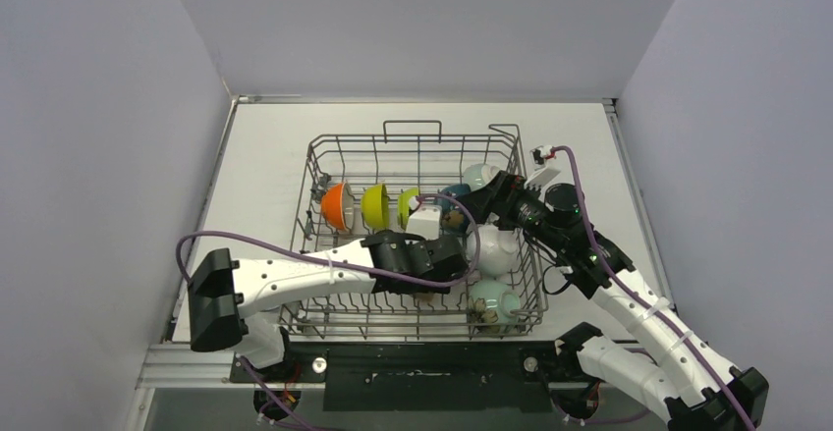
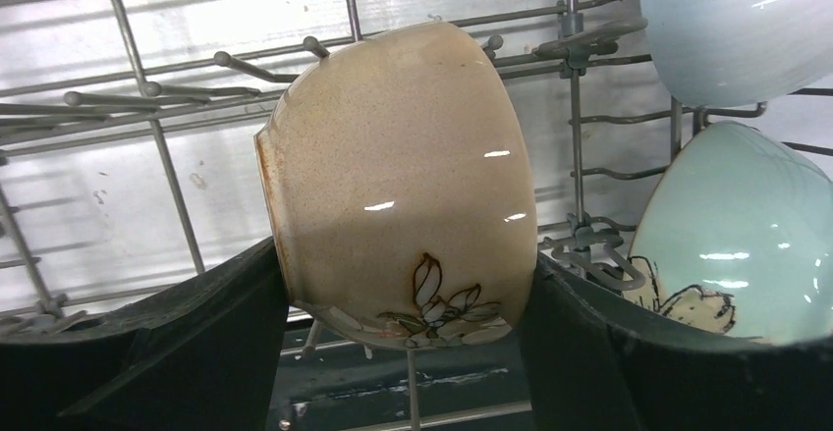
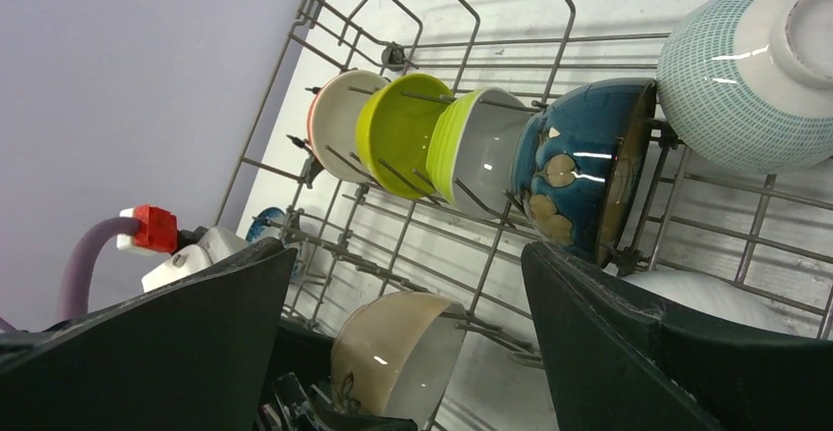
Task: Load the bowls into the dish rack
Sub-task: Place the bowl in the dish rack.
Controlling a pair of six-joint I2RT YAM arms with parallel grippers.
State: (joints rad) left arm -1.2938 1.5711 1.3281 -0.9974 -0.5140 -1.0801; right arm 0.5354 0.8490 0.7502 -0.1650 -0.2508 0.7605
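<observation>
The beige bowl [image 2: 403, 186] with a painted flower lies on its side among the tines of the dish rack [image 1: 413, 138]. My left gripper [image 2: 403, 264] is shut on it, one finger at the rim and one at the base. Orange [image 1: 337, 205], yellow [image 1: 374, 205], lime [image 1: 407, 205] and dark blue [image 3: 575, 176] bowls stand in a row on edge, with a blue-patterned bowl [image 3: 747, 78] behind them. A white bowl [image 1: 496, 249] and a pale green bowl [image 2: 737, 235] sit to the right. My right gripper [image 3: 408, 254] hovers open above the rack, holding nothing.
The rack fills the middle of the table, its handle loops [image 1: 411, 125] rising at the far side. Grey walls close in on three sides. My left arm's purple cable trails over the rack. The pale green bowl sits close by my left gripper's right finger [image 2: 629, 352].
</observation>
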